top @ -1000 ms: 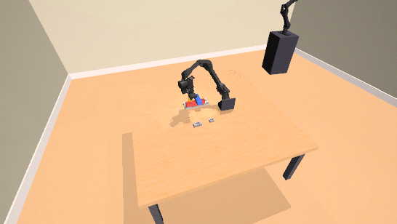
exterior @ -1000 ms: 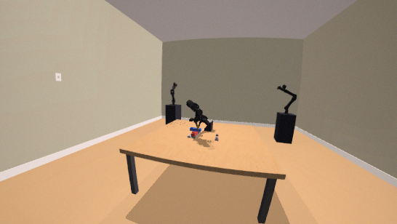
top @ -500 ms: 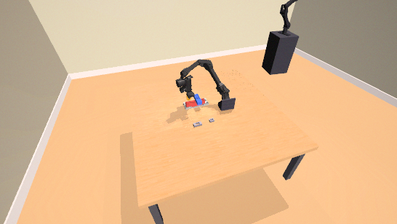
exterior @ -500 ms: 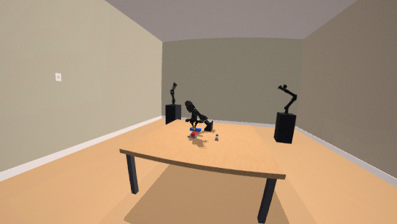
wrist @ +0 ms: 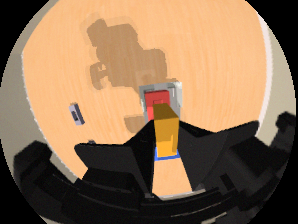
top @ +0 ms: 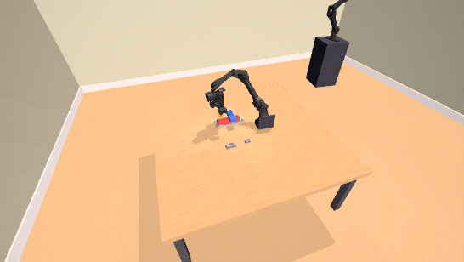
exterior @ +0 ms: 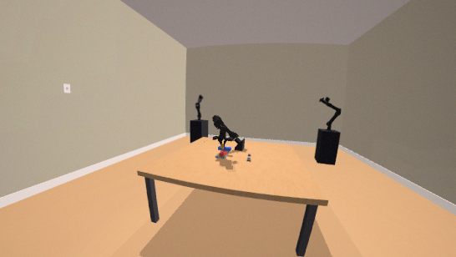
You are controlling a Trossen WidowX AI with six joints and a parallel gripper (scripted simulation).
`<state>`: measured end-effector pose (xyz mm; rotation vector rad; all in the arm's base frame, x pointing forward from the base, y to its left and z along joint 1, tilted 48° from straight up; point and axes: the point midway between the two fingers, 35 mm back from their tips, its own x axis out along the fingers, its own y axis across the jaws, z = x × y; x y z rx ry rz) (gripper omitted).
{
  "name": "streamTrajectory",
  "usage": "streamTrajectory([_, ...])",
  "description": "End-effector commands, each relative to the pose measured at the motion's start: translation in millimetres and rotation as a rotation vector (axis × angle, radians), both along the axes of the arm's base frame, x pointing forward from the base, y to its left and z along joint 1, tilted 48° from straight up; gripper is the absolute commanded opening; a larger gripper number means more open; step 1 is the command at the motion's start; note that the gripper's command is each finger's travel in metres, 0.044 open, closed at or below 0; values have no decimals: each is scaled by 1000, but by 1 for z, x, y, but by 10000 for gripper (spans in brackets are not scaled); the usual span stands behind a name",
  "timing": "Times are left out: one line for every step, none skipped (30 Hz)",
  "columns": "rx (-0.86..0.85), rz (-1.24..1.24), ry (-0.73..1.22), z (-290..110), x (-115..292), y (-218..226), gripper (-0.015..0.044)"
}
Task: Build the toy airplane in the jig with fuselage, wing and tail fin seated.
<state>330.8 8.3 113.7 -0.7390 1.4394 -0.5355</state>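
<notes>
Over the far middle of the counter, the hand hangs nose-down above the jig, pinching the orange tail fin between its fingers. In the wrist view the fin is a short upright orange block, lit brighter on its top face, held just above the parts below.

Directly beneath it the red fuselage lies in the grey cradle, whose pale rim frames the red on the far and right sides. Whether the fuselage sits fully flat cannot be told from these views. The blue wing lies across the top of the fuselage; in the wrist view only a thin blue edge shows under the fin.

Two small grey holders stand on the counter nearer the camera, well apart from the jig. The arm's dark base sits just beside the cradle.
</notes>
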Motion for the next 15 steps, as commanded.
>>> streamTrajectory([-5, 4, 1, 1, 0, 0, 66])
streamTrajectory([-5, 4, 1, 1, 0, 0, 66])
streamTrajectory([-5, 4, 1, 1, 0, 0, 66])
streamTrajectory([-5, 4, 1, 1, 0, 0, 66])
streamTrajectory([-5, 4, 1, 1, 0, 0, 66])
streamTrajectory([-5, 4, 1, 1, 0, 0, 66])
streamTrajectory([-5, 4, 1, 2, 1, -1, 66])
streamTrajectory([-5, 4, 1, 3, 1, -1, 66])
streamTrajectory([-5, 4, 1, 3, 1, -1, 66])
streamTrajectory([-5, 4, 1, 3, 1, -1, 66])
streamTrajectory([-5, 4, 1, 2, 1, -1, 66])
streamTrajectory([-5, 4, 1, 2, 1, -2, 66])
streamTrajectory([-5, 4, 1, 1, 1, -3, 66])
streamTrajectory([-5, 4, 1, 0, 1, -4, 66])
streamTrajectory([-5, 4, 1, -1, 1, -5, 66])
